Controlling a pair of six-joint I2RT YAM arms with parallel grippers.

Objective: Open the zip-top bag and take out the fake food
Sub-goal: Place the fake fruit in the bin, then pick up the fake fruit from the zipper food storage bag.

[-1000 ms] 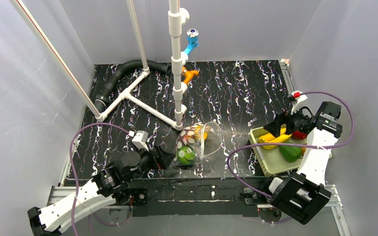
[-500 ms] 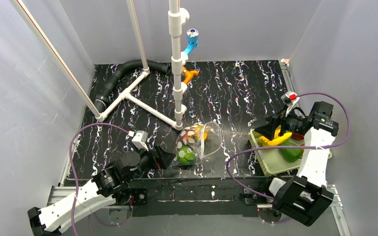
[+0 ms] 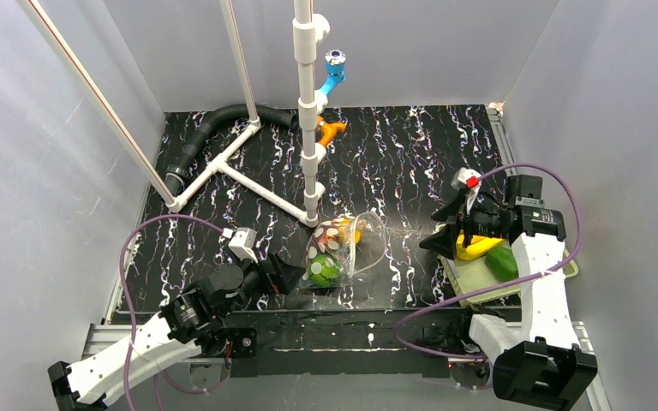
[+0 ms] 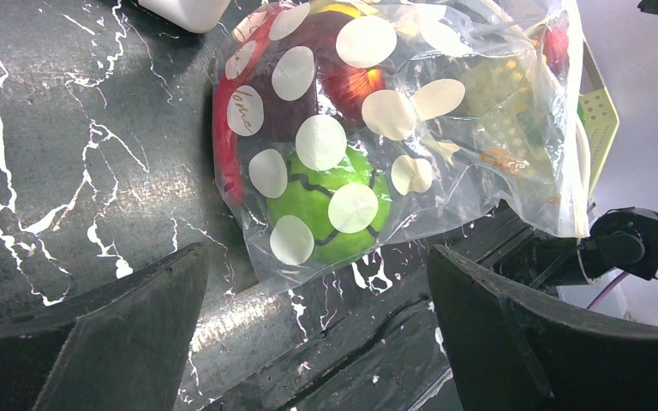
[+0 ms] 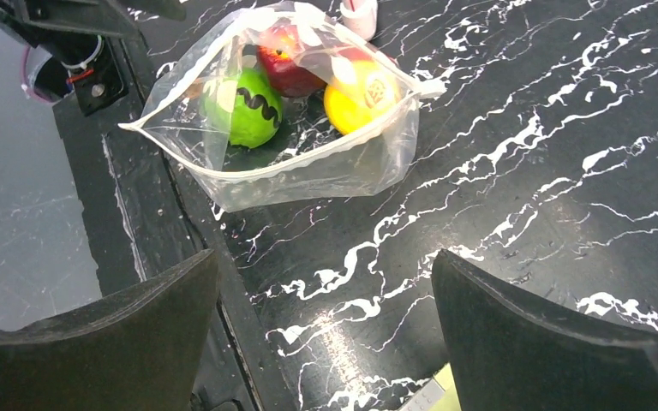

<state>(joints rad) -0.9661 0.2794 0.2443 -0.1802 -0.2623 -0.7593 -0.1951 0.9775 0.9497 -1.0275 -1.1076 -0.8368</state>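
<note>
- The clear, crinkly zip-top bag with whitish round dots (image 3: 347,244) lies lower centre in the overhead view on the black marbled worktop (image 3: 394,154). Its dotted face is towards the left arm and its mouth gapes towards the right one, so it looks already unzipped to me.
- Inside is the glossy plastic fake food: a green ball-ish piece (image 5: 244,107), a red one (image 5: 287,68) and a yellow-orange one (image 5: 360,98). They're bunched at the closed end, so they'll need reaching in for.
- The left end effector (image 4: 315,257) is spread wide, low, just beside the bag's closed end, gripping nothing. My guess is it's there to brace the bag.
- The right end effector (image 5: 324,257) is also spread and empty, facing the open mouth but not touching it.
- Under the right arm, a pale yellow-green mesh basket (image 3: 475,276) holds a yellow banana-shaped piece (image 3: 478,248) and a green piece (image 3: 502,262). Probably the drop-off.
- In the way: a white plastic pipe post (image 3: 311,201) stands just behind the bag. The black ribbed hose (image 3: 214,124) is well apart, upper left.
</note>
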